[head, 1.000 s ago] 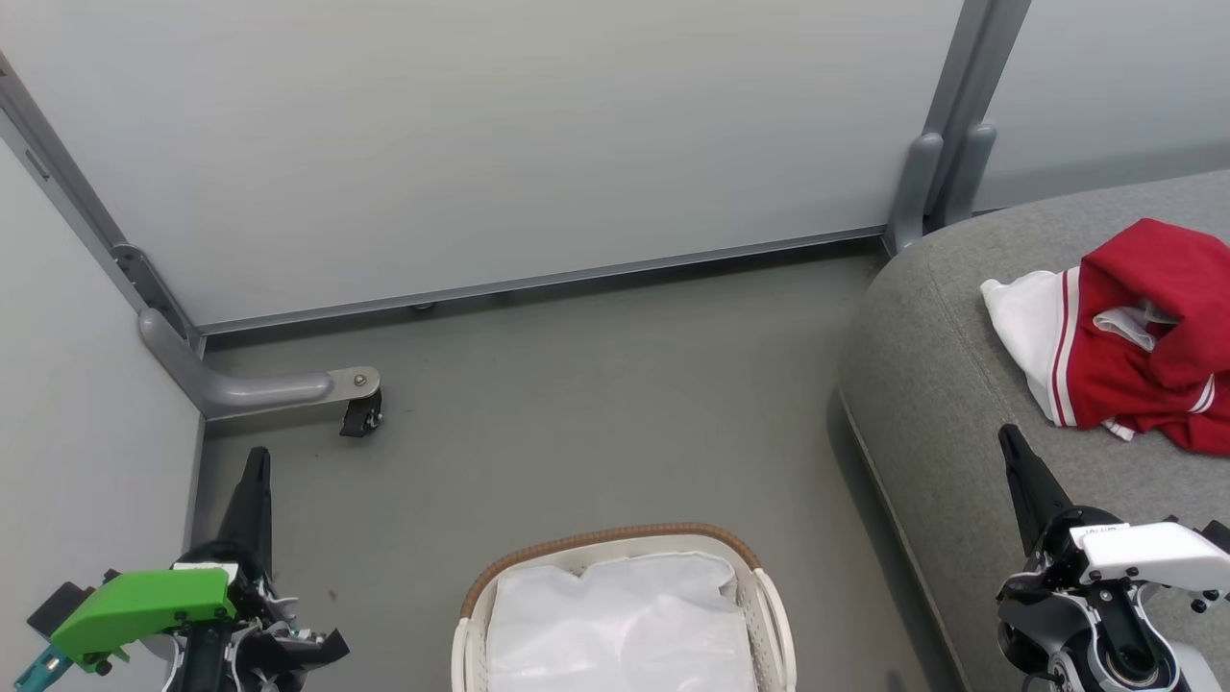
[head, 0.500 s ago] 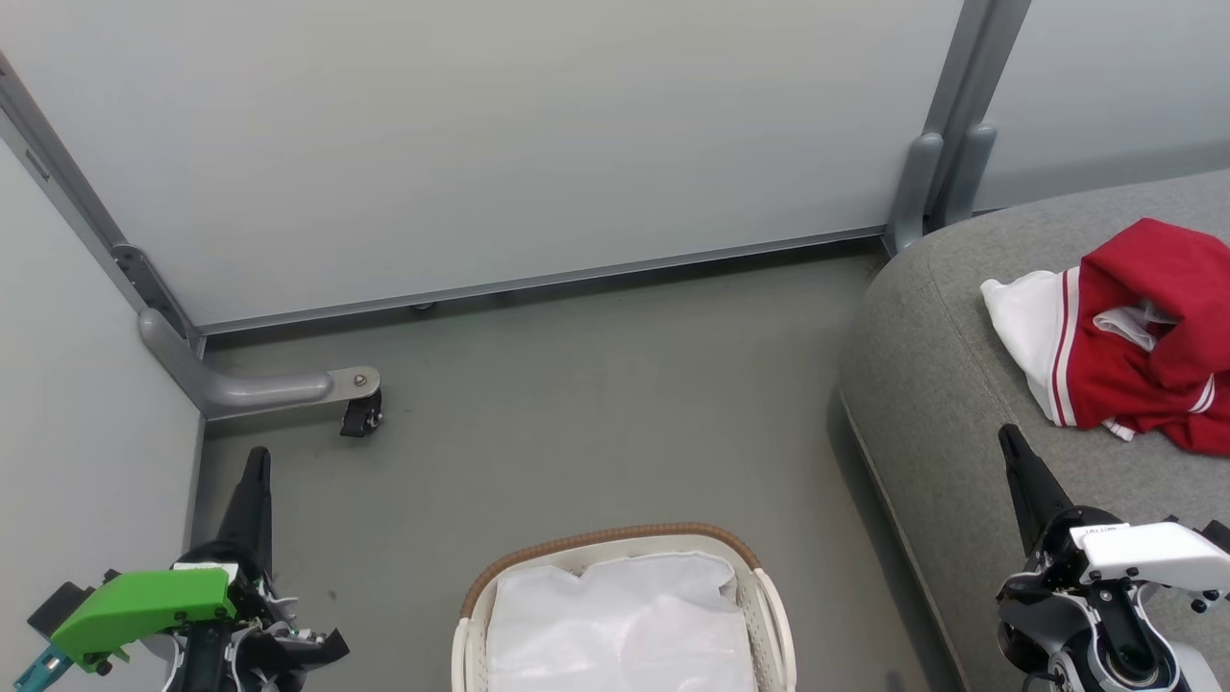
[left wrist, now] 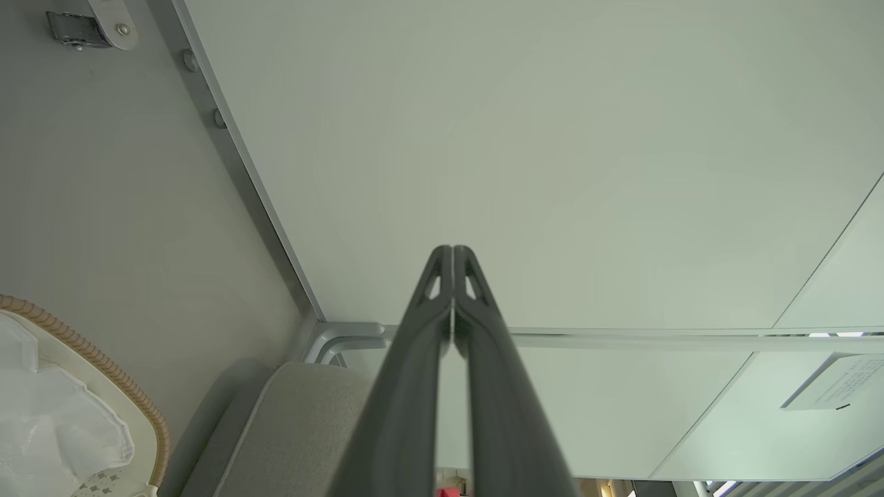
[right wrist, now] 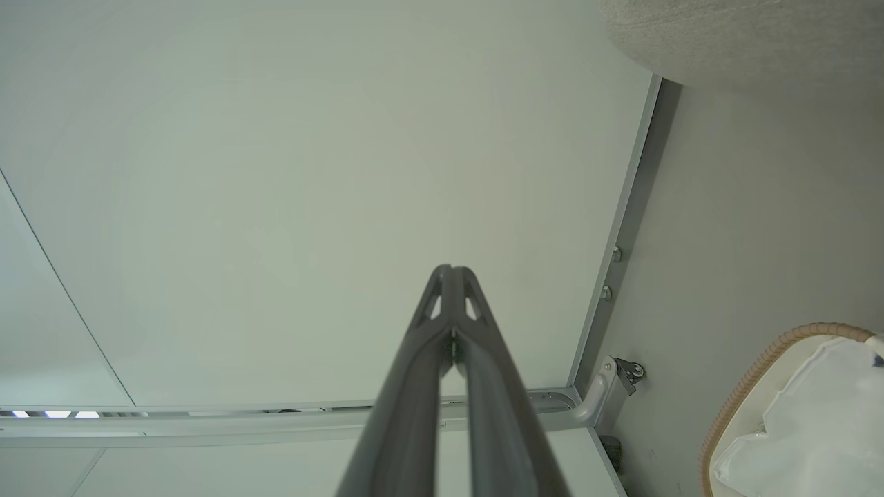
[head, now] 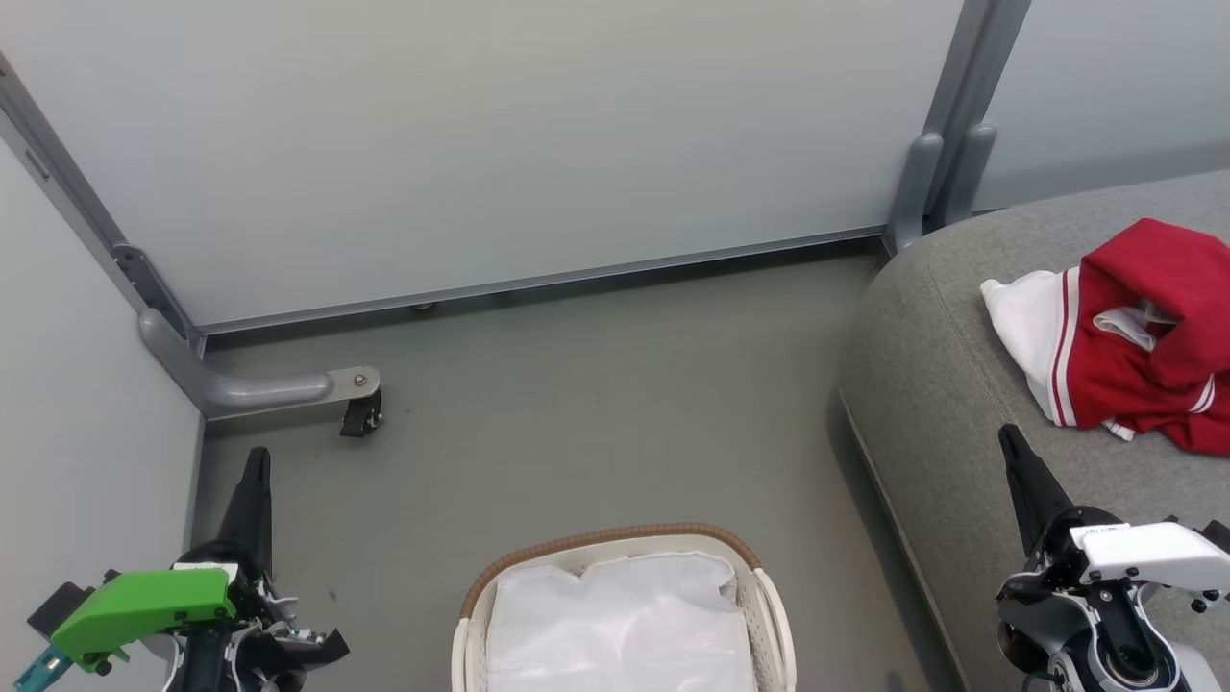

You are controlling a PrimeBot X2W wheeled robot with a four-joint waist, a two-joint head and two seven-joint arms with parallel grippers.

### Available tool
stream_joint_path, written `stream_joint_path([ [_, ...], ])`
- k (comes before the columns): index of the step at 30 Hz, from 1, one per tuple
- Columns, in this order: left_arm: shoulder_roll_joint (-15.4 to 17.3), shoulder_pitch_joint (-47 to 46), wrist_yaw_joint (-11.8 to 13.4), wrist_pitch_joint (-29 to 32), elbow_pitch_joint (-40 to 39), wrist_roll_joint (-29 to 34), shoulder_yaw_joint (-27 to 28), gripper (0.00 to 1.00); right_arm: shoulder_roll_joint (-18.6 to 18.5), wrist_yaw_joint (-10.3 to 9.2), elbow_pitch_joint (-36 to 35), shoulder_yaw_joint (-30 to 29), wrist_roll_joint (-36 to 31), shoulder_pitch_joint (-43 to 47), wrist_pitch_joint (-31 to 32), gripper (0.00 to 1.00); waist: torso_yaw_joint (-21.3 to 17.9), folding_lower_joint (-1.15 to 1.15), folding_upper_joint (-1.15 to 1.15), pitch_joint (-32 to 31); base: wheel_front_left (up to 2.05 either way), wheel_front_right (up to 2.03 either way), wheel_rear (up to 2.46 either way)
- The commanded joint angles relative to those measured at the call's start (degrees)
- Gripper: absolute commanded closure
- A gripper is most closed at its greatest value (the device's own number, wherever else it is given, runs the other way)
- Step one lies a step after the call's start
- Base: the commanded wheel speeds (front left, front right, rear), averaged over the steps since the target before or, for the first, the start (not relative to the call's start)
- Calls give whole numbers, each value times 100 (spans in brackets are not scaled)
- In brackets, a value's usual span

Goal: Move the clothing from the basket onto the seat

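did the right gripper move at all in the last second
No. In the head view the right gripper has its tip at the same spot against the grey seat, below and left of the red clothing, as before.

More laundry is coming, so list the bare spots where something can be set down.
Free: the left part of the large grey upholstered seat, between its edge and the crumpled red-and-white clothing; also the grey floor between the white perforated brown-rimmed basket and the wall panel. Crowded: the seat's right side, under the clothing.
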Motion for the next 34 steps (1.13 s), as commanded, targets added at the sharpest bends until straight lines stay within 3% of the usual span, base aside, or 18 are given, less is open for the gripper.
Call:
stream_joint_path([
  [1,-1,-51,-24,18,-5,-22,14,100,-32,-2,-21,-10,19,60,17,100,0,0,0,0,0,0,0],
  [34,-1,-51,-25,17,-5,-22,12,100,-32,-2,-21,-9,20,60,16,100,0,0,0,0,0,0,0],
])
